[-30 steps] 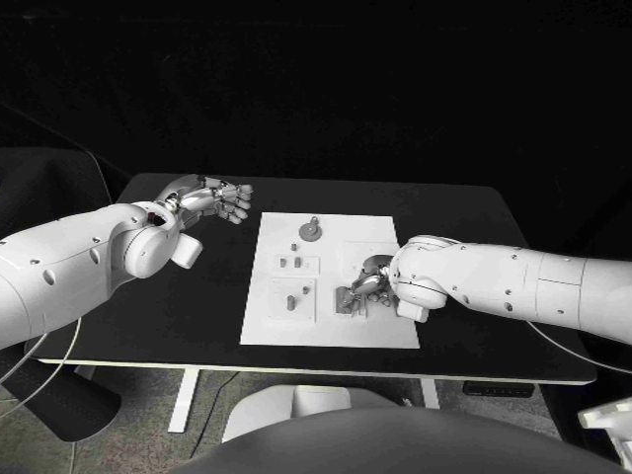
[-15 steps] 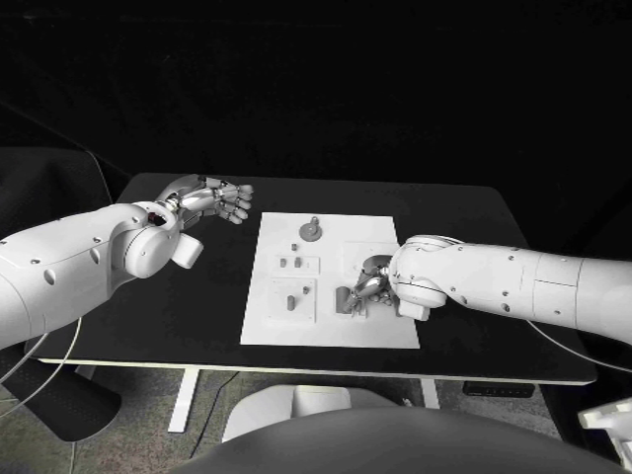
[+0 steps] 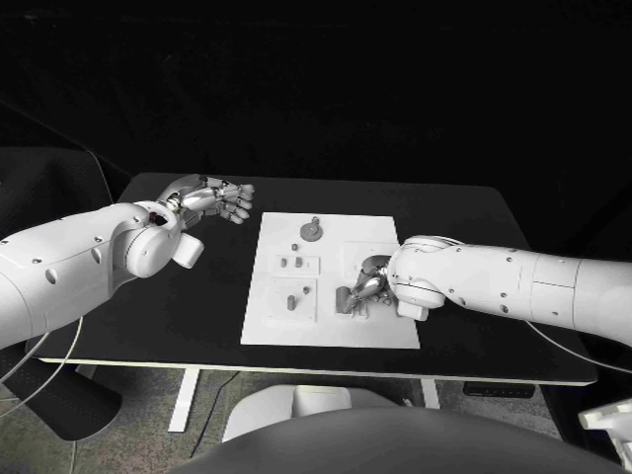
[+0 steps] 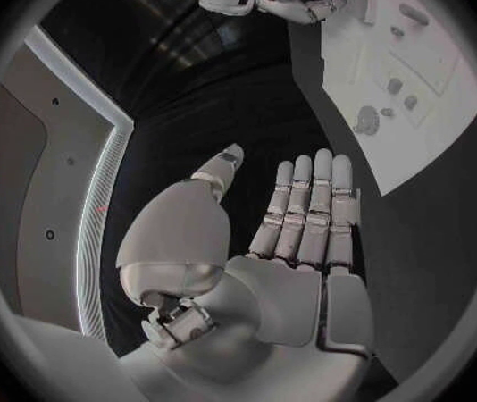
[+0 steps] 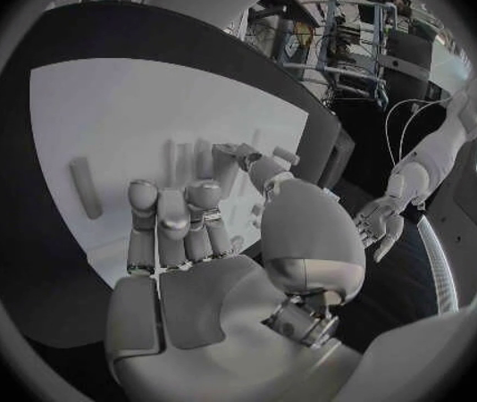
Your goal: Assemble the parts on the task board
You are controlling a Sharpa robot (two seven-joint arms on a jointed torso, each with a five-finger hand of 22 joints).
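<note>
The silver right hand (image 3: 364, 290) is curled down by a small grey part (image 5: 238, 155) over the flat white task board (image 3: 331, 331); whether it grips the part cannot be told. The silver left hand (image 3: 213, 201) waits, fingers spread, holding nothing.

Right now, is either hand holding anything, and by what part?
Left hand: nothing, fingers straight and apart over the table. Right hand: fingers curled down over the task board; whether they grip a part cannot be told.

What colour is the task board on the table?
White; the task board shows best in the head view, against the black table.

The right hand (image 3: 366, 286) is occupying the task board (image 3: 331, 331) right side, blocking access there. Bare table (image 3: 202, 306) is lying open left of the board, with the left hand (image 3: 216, 200) hovering near the far-left corner.
</note>
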